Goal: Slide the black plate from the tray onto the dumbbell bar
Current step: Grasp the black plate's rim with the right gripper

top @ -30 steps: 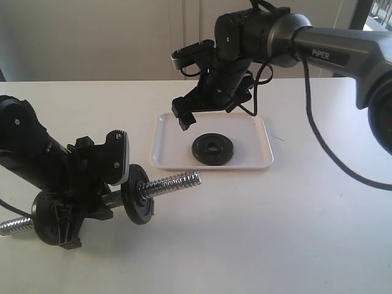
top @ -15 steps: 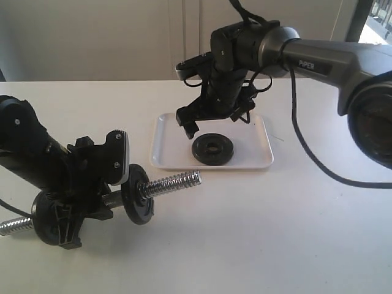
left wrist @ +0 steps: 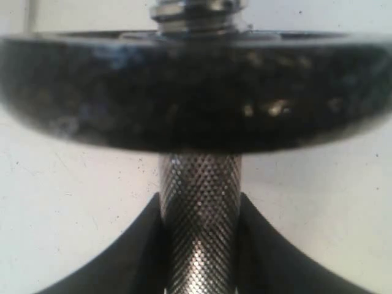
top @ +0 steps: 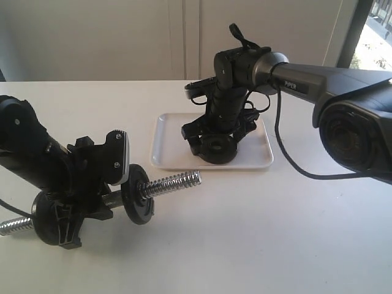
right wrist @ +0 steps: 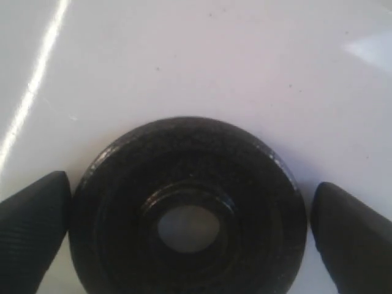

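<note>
A black plate (top: 215, 149) lies flat in the white tray (top: 166, 142). My right gripper (top: 214, 142) is down over it, open. In the right wrist view its fingers (right wrist: 33, 223) stand on either side of the black plate (right wrist: 184, 150), one nearly touching the rim, the other a small gap away. My left gripper (top: 98, 199) is shut on the dumbbell bar (top: 174, 182), held low over the table. Its fingers (left wrist: 138, 257) clamp the knurled middle (left wrist: 199, 208). Two other black plates (top: 138, 193) sit on the bar, one on each side of the grip.
The bar's threaded chrome end (top: 184, 180) points right, in front of the tray's near edge, a short gap away. The other chrome end (top: 11, 227) sticks out at the far left. The right arm's cable (top: 288, 162) loops over the table right of the tray.
My right gripper has come down and moved right from above the tray's left part, and now straddles the black plate. The left arm and the bar have not moved.
</note>
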Controlling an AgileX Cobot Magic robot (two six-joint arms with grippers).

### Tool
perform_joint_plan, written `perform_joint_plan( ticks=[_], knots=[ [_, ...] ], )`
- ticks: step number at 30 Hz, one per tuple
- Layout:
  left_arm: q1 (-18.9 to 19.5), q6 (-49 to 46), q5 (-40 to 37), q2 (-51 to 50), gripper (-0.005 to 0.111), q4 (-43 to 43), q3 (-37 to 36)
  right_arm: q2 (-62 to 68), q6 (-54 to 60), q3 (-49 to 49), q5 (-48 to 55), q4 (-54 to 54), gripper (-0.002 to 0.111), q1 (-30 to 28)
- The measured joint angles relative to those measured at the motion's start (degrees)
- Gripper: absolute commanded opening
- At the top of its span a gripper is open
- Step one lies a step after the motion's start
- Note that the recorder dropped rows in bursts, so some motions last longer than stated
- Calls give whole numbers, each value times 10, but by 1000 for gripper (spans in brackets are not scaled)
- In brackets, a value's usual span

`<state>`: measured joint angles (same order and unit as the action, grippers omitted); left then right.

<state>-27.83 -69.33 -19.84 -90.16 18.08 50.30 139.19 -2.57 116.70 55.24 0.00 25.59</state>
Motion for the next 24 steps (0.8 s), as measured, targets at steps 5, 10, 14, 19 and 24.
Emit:
perform_joint_plan(
  ticks=[5,10,14,19,24],
  knots=[
    [0,0,0,0,0,0,0,2,0,3,11,0,104,0],
    [0,0,0,0,0,0,0,5,-1,7,28,0,94,0],
    [0,0,0,0,0,0,0,5,-14,8,49,0,57,0],
    [0,0,0,0,0,0,0,5,-19,8,55,0,4,0],
    [0,0,0,0,0,0,0,7,-23,20,65,-3,0,-1]
  ],
)
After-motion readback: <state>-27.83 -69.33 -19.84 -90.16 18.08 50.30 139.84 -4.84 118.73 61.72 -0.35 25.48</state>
